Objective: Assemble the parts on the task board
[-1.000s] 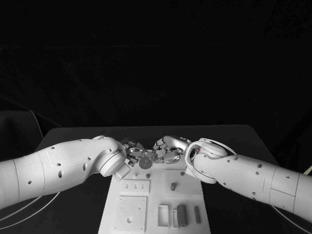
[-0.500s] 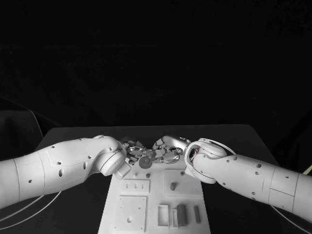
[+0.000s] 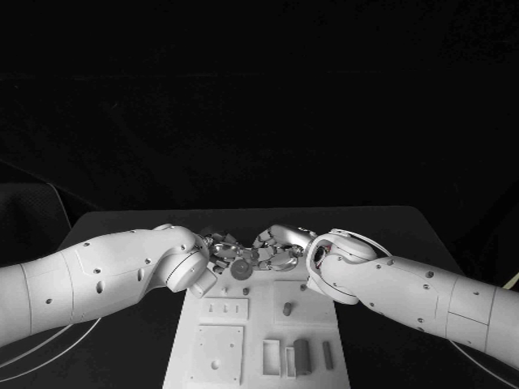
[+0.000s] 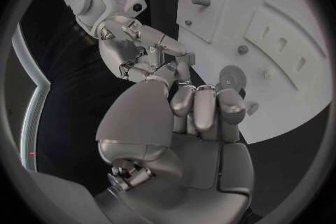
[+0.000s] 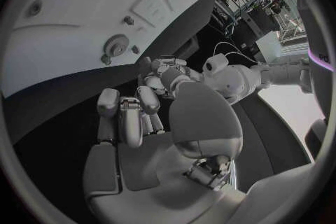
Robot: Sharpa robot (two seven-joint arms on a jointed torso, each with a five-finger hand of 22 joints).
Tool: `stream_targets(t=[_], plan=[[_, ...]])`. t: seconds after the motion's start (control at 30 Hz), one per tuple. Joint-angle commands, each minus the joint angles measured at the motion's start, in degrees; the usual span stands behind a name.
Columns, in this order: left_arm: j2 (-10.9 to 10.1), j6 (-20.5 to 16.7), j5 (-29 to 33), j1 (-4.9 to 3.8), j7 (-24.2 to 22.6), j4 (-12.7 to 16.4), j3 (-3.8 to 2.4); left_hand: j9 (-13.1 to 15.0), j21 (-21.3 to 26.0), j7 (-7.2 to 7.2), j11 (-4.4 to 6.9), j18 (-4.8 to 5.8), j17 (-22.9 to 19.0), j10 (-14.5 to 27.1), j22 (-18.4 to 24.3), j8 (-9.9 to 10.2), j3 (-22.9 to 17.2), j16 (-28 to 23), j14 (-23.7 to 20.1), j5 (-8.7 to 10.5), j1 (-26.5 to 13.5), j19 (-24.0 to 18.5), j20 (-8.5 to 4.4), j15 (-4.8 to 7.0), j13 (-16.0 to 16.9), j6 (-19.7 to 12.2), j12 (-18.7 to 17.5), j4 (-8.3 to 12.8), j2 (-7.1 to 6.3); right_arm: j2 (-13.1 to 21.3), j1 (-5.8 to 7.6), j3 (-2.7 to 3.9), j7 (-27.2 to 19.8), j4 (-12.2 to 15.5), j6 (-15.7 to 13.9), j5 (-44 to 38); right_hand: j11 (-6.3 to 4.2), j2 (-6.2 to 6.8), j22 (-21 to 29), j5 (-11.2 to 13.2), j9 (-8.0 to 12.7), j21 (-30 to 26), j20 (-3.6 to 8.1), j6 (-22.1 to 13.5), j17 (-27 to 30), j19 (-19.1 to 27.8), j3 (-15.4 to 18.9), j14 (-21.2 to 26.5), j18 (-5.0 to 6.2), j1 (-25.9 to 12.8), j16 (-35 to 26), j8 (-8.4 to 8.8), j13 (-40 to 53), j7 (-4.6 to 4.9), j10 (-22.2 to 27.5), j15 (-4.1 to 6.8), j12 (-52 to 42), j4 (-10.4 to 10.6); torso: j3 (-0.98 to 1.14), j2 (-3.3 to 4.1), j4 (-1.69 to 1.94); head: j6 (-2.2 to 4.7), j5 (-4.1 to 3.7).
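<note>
head view: near the robot, the white task board (image 3: 219, 356) is lying lengthwise on the black table (image 3: 388, 223), with small grey parts (image 3: 302, 356) standing in its near slots and a short peg (image 3: 288, 309) further up. at the board's far end a round grey disc (image 3: 242, 271) is sitting between the two hands. the left hand (image 3: 222, 253) and right hand (image 3: 278, 250) are hovering close together with fingers curled in, the left one holding a small grey part

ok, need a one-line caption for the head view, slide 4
Both hands, left and right, meet fingers curled over the far end of the white task board, above a round grey part.
</note>
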State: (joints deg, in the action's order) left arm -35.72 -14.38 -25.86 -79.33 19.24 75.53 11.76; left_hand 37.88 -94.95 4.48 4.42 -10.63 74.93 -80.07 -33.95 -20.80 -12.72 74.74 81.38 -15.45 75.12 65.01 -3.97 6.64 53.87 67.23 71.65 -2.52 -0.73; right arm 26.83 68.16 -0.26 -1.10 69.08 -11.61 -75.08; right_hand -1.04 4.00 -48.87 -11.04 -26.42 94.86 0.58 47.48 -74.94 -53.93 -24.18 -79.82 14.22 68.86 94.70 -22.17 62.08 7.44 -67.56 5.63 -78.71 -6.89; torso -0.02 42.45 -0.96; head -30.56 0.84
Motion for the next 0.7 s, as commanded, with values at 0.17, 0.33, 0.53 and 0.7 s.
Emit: stream_targets(t=[0.17,0.33,0.53,0.7], plan=[[-0.03,-0.12,0.01,-0.02,-0.55,-0.04,-0.01,0.11,-2.91,1.60,0.50,-3.50,0.04,-0.41,-0.06,-0.24,-8.97,0.31,0.22,0.02,1.65,-0.26,-0.07,0.11,-0.01,2.24,0.11,8.77,2.39,-0.10,-0.03,0.03,-0.74,0.01,0.51,-0.23,-0.24,-0.26,0.12,-0.27,-0.13,4.10,0.13,1.86,-2.01,-0.31,-0.46,0.07,0.77,0.64,1.49,-0.02,-0.13,1.80,0.19,0.00,0.12,0.12,-0.03,0.01,0.01,-0.06,0.00],[-0.12,0.27,0.94,-0.02,-0.81,0.01,-0.01,0.12,-2.93,1.59,0.50,-3.50,0.04,-0.42,-0.06,-0.25,-8.99,0.32,0.23,0.04,1.62,-0.26,-0.07,0.11,-0.01,2.27,0.11,8.77,2.37,-0.13,-0.04,0.03,-0.67,-0.17,0.64,-0.25,-0.28,-0.46,0.14,-0.27,-0.19,4.10,0.14,2.21,-2.03,-0.35,-0.70,-0.01,0.78,0.88,1.53,-0.12,-0.15,1.78,0.15,0.02,0.09,0.05,-0.02,0.00,0.01,-0.02,0.02],[-0.50,-0.28,3.39,-0.01,-1.38,0.77,-0.04,-0.61,-3.29,2.47,0.35,-3.41,-0.52,-0.26,-0.02,1.70,-9.25,0.13,0.05,3.00,-3.15,-0.41,-0.05,0.07,-0.12,-0.76,-0.53,8.38,-0.27,-0.28,-0.10,0.02,-0.64,-0.60,0.83,-0.36,-0.31,-0.58,0.14,-0.27,-0.23,4.11,0.15,2.43,-2.12,-0.38,-0.85,-0.13,0.78,1.04,1.58,-0.19,-0.16,1.75,0.12,0.04,0.07,0.01,-0.04,0.03,-0.02,-0.01,-0.04],[-0.62,-0.17,3.72,-0.01,-1.76,0.94,-0.05,-1.21,-3.26,2.87,0.20,-3.39,-0.96,0.18,0.20,2.47,-7.16,-0.07,-0.20,3.44,-8.09,-0.61,-0.07,0.03,-0.11,-2.33,-0.93,7.64,-2.54,-0.41,-0.21,0.01,-0.71,-1.04,0.85,-0.48,-0.34,-0.71,0.15,-0.27,-0.27,4.12,0.16,2.69,-2.10,-0.41,-1.01,-0.16,0.78,1.18,1.60,-0.28,-0.17,1.72,0.07,0.05,0.04,-0.02,-0.05,0.06,-0.02,-0.09,-0.02]])
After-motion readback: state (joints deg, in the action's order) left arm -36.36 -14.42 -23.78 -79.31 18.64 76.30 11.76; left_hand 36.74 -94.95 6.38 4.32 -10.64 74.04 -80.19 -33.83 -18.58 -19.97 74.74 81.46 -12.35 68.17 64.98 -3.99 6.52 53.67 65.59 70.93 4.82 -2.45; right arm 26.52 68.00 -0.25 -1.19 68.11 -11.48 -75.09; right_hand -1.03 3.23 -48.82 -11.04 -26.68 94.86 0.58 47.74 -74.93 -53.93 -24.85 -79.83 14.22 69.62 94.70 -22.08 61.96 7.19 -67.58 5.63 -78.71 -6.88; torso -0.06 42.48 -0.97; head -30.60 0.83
